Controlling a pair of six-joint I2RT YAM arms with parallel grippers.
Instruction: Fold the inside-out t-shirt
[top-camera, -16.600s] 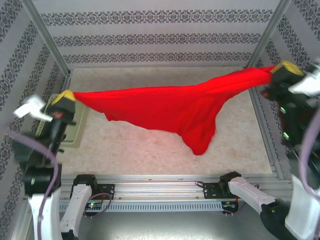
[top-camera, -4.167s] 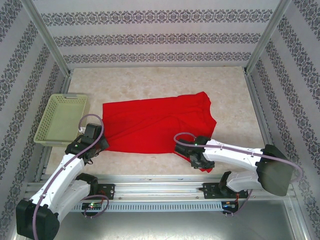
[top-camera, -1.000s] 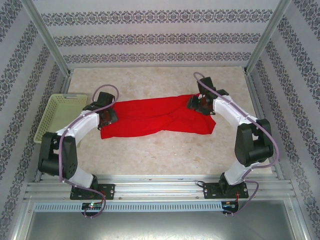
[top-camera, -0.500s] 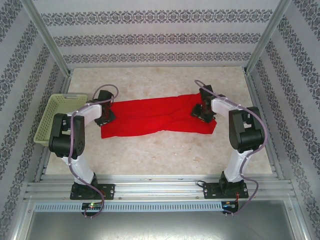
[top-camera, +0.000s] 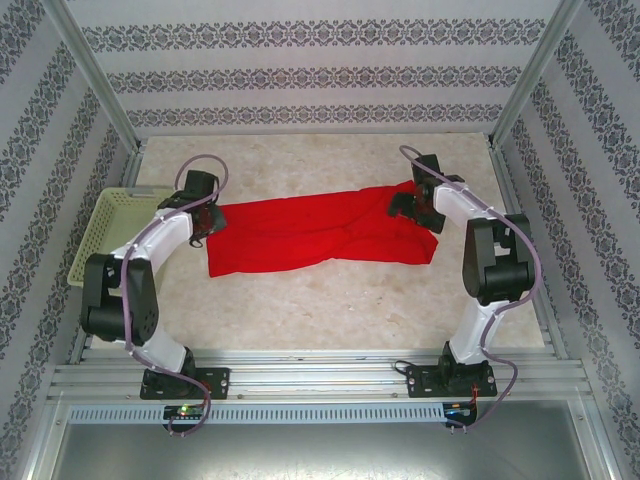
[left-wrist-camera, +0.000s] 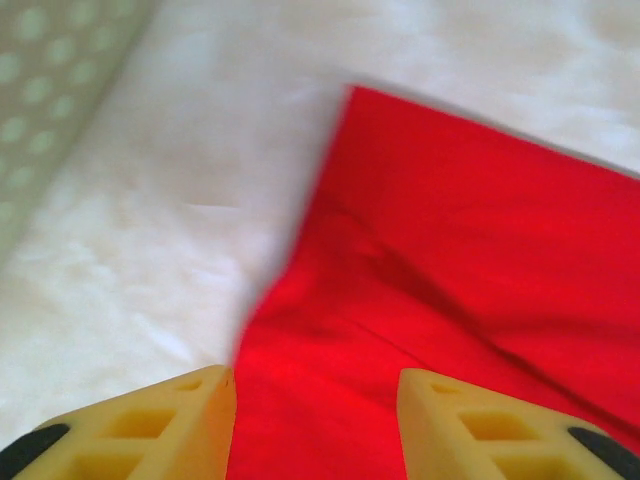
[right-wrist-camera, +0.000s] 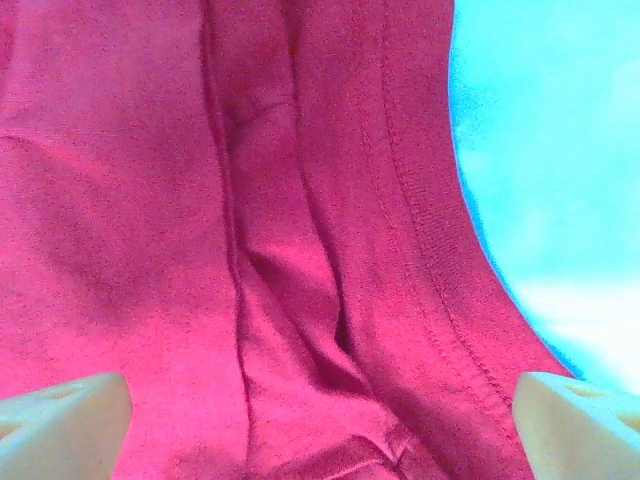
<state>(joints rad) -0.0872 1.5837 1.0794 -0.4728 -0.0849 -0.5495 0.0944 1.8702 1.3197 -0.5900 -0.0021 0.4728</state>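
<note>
Red inside-out t-shirt (top-camera: 320, 235) lies as a long flat band mid marbled tabletop (top-camera: 330, 300).
Thin soft cloth, creased, stitched hem; left fingers (left-wrist-camera: 140, 420) part-open, right fingers (right-wrist-camera: 60, 410) spread wide, both w/ nothing gripped.

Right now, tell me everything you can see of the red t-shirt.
The t-shirt is plain bright red, thin soft cloth. It lies flat on the pale table as a long folded band running left to right. Its left end shows a straight edge and sharp corner; its right end a stitched hem and lengthwise creases. The left gripper and right gripper hang over those ends, jaws open, clamping nothing. It lies apart from the green basket.
</note>
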